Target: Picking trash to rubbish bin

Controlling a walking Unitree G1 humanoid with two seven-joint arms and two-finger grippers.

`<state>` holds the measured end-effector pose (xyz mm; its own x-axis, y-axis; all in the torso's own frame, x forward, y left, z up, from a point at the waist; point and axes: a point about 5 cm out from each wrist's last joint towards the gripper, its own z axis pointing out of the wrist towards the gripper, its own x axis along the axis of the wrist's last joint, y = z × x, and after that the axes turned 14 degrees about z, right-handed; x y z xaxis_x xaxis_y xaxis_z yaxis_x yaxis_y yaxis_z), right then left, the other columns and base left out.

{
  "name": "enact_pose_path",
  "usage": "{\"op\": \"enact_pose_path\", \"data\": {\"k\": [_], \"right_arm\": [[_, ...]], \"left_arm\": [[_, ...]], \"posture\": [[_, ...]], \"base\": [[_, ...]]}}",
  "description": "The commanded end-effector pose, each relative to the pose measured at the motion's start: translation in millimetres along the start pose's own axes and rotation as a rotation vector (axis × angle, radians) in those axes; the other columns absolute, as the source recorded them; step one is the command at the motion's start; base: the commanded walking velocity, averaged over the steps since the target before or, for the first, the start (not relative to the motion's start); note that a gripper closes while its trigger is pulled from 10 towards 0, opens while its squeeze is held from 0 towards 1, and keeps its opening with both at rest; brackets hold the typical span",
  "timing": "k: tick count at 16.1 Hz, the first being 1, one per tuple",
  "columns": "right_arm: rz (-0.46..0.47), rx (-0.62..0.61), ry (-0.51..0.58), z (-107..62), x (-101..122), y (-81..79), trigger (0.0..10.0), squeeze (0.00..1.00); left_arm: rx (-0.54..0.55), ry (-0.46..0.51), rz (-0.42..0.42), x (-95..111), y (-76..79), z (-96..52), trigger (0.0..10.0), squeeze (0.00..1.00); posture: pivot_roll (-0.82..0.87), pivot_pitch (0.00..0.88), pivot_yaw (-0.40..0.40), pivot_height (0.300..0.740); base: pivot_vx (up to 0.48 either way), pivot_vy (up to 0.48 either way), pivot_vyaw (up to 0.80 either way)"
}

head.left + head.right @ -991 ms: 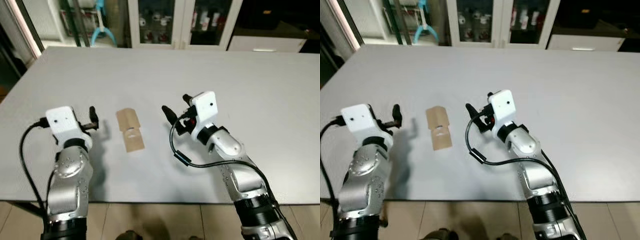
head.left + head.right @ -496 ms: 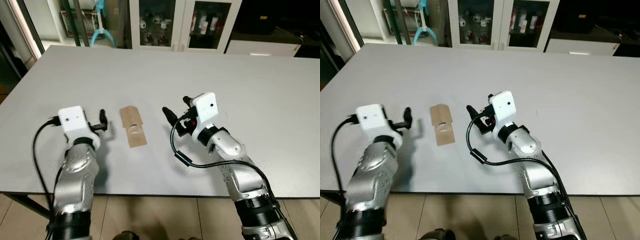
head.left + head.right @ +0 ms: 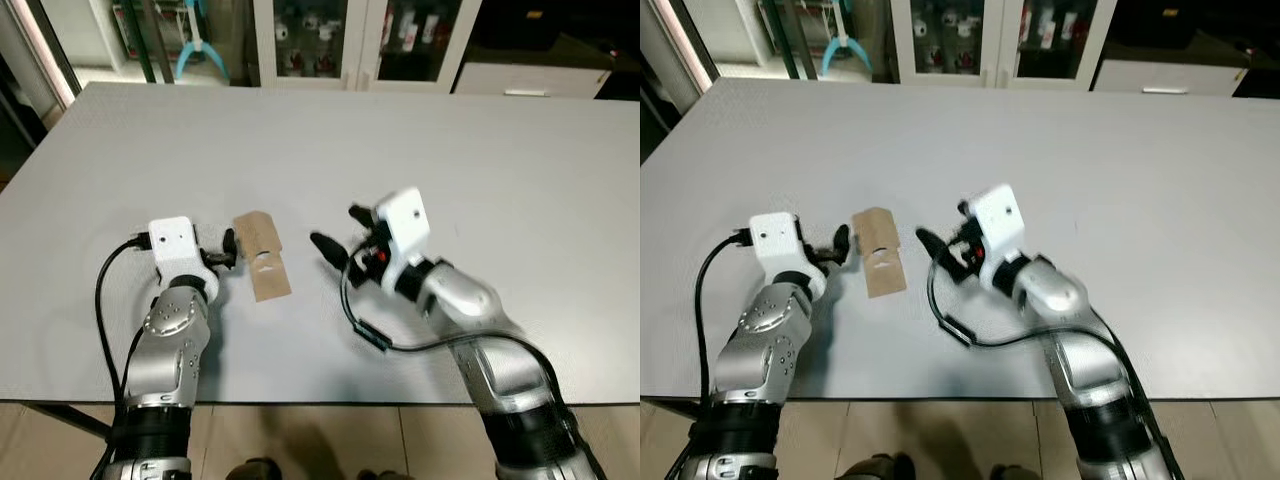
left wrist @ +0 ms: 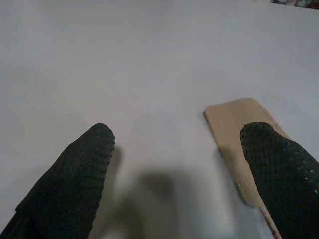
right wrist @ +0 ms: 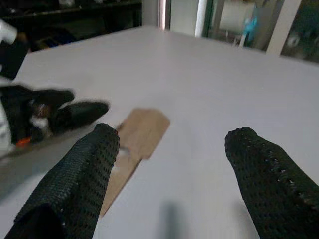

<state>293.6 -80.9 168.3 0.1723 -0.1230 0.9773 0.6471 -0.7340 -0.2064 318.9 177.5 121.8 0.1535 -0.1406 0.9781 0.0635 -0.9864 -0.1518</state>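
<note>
A flat brown cardboard piece [image 3: 262, 257] lies on the grey table [image 3: 400, 140], between my two arms. My left gripper [image 3: 228, 252] is open and low over the table at the cardboard's left edge. In the left wrist view one finger [image 4: 281, 181] hangs over the cardboard [image 4: 234, 117] and the other [image 4: 67, 186] over bare table. My right gripper [image 3: 338, 230] is open, a short way right of the cardboard and pointing at it. Its wrist view has the cardboard [image 5: 140, 133] ahead between its fingers [image 5: 75, 194], with the left gripper [image 5: 67, 112] beyond it.
The table's front edge [image 3: 330, 402] runs just below my arms, with tiled floor [image 3: 300, 440] under it. Glass-door cabinets [image 3: 340, 40] and a blue object [image 3: 190, 40] stand behind the far edge. A black cable [image 3: 365, 325] loops from my right wrist.
My left gripper has come down lower over the table at the cardboard's left edge. The right gripper has dropped slightly and edged toward the cardboard. The camera view has shifted a little.
</note>
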Motion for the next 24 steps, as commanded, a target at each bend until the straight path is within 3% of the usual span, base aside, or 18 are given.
{"op": "enact_pose_path", "data": {"k": [1, 6, 11, 14, 16, 24], "right_arm": [[-0.008, 0.001, -0.012, -3.9, 0.6, -4.9, 10.0, 0.0], [-0.021, -0.005, -0.028, -6.9, 1.0, -6.7, 10.0, 0.0], [-0.025, -0.023, -0.027, -10.2, 1.2, -8.2, 10.0, 0.0], [-0.033, -0.026, -0.035, -12.2, 0.7, -8.0, 10.0, 0.0], [-0.04, -0.035, -0.038, -12.6, 0.7, -5.1, 10.0, 0.0], [-0.042, -0.025, -0.039, -10.2, -0.6, -6.9, 10.0, 0.0]], "left_arm": [[-0.052, 0.02, 0.004, 5.1, 9.6, 5.8, 10.0, 0.0], [-0.152, 0.06, 0.019, 20.7, 30.3, 18.9, 10.0, 0.0], [-0.207, -0.005, 0.03, 7.3, 50.0, 24.4, 10.0, 0.0], [-0.144, -0.081, 0.058, -1.8, 41.3, 30.3, 10.0, 0.0], [-0.087, -0.044, 0.067, 5.3, 30.6, 32.5, 10.0, 0.0], [-0.043, 0.011, 0.074, 27.8, 25.2, 34.7, 10.0, 0.0]], "posture": [[-0.17, 0.169, 0.029, 0.74], [-0.19, 0.172, 0.054, 0.74], [-0.21, 0.172, 0.066, 0.74], [-0.21, 0.172, 0.064, 0.74], [-0.21, 0.174, 0.062, 0.74], [-0.19, 0.174, 0.059, 0.74]], "base": [[0.0, 0.0, 0.0], [0.0, 0.0, 0.0], [0.0, 0.0, 0.0], [0.0, 0.0, 0.0], [0.0, 0.0, 0.0], [0.0, 0.0, 0.0]]}}
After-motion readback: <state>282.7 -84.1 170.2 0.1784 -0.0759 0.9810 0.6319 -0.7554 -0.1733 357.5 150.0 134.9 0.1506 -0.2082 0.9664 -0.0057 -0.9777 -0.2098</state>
